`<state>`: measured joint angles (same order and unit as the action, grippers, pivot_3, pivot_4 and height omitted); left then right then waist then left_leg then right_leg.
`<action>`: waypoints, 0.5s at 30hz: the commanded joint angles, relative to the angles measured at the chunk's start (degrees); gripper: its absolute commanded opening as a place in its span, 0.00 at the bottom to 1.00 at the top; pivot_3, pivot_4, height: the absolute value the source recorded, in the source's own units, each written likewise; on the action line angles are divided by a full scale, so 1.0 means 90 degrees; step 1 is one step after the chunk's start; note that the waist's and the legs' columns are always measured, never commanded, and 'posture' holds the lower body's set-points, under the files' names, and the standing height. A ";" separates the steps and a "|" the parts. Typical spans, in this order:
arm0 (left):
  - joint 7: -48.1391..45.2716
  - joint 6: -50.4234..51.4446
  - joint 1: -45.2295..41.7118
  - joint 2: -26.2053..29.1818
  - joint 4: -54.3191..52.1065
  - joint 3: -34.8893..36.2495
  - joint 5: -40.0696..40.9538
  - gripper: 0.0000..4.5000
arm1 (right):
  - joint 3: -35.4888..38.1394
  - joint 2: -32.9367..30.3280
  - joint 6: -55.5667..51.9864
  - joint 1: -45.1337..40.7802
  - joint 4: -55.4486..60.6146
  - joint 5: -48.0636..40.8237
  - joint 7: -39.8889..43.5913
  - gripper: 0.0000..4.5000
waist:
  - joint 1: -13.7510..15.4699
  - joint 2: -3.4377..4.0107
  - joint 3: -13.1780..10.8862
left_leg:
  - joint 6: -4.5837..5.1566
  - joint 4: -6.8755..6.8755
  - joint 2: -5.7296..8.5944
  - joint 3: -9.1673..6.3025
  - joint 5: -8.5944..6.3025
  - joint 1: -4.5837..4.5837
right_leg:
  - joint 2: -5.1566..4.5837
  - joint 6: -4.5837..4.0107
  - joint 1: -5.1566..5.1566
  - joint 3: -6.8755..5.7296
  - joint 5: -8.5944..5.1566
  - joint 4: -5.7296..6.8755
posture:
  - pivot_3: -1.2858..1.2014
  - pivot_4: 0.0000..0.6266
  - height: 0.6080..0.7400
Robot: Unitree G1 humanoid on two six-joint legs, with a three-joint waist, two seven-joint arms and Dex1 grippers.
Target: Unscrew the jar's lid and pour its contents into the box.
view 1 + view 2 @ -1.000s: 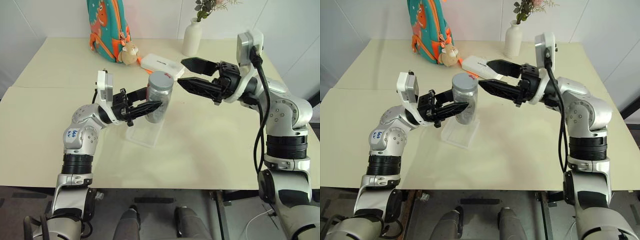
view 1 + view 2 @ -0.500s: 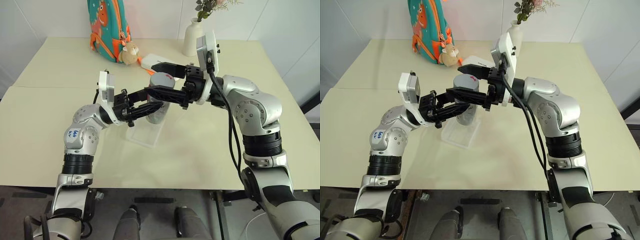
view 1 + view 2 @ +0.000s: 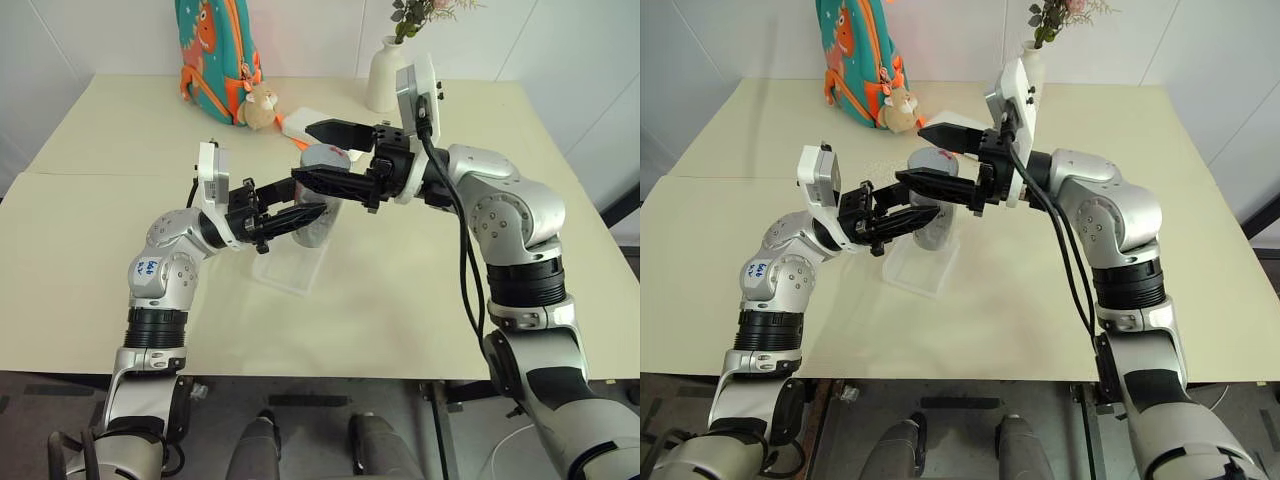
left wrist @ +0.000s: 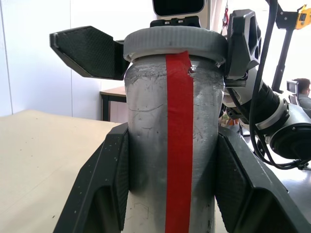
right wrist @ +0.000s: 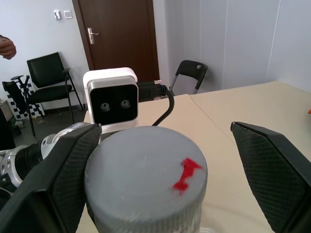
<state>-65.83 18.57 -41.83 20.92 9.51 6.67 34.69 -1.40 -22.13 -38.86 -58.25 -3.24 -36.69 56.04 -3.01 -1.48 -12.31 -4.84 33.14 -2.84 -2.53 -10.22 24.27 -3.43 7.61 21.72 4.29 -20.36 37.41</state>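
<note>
Midair, jar [image 3: 318, 205] was held upright over box [image 3: 290, 268], clenched in left gripper [image 3: 305, 213]. Right gripper [image 3: 312, 152] was reached in from right, fingers spread wide astride lid [image 5: 146, 171], still screwed on. Contents not discernible.

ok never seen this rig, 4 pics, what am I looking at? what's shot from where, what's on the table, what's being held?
It's a two-armed humanoid robot at a table. The two wide pictures come from a stereo camera on its head, looking down over its arms. The two close-ups come from a camera on each wrist, looking along that gripper's fingers.

The left gripper is shut on the jar, holding it above the box, a clear tray. The right gripper is open, its fingers either side of the lid, not closed on it. So the lid is on and nothing is poured yet.

At the table's far edge there are a backpack with a small plush toy, a white case and a vase.
</note>
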 commanded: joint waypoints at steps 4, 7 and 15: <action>-0.0075 -0.0119 -0.0102 -0.0007 -0.0170 0.0024 0.0119 0.44 | 0.0443 -0.0324 0.0060 0.0097 -0.0070 -0.0128 0.0131 0.99 | -0.0004 0.0000 0.0000 | 0.0000 0.0000 0.0000 0.0000 0.0000 0.0000 | 0.0000 0.0000 0.0000 0.0000 0.0000 0.0000 | 0.52 0.24 1.00; -0.0083 -0.0135 -0.0104 -0.0004 -0.0161 0.0023 0.0115 0.44 | 0.0505 -0.0432 0.0060 0.0158 -0.0108 -0.0170 0.0184 0.99 | 0.0000 0.0000 0.0000 | 0.0000 0.0000 0.0000 0.0000 0.0000 0.0000 | 0.0000 0.0000 0.0000 0.0000 0.0000 0.0000 | 0.52 0.24 1.00; -0.0072 -0.0143 -0.0105 0.0001 -0.0170 0.0039 0.0134 0.44 | 0.0571 -0.0568 0.0031 0.0285 -0.0059 -0.0294 0.0282 0.99 | 0.0000 0.0000 0.0000 | 0.0000 0.0000 0.0000 0.0000 0.0000 0.0000 | 0.0000 0.0000 0.0000 0.0000 0.0000 0.0000 | 0.52 0.24 1.00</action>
<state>-65.15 18.57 -41.85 20.92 10.07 6.62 34.47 0.48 -26.01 -38.88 -55.55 -4.17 -39.03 59.23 -3.01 -1.48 -12.31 -4.84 33.14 -2.84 -2.53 -10.22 24.27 -3.43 7.61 21.72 4.29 -20.37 37.41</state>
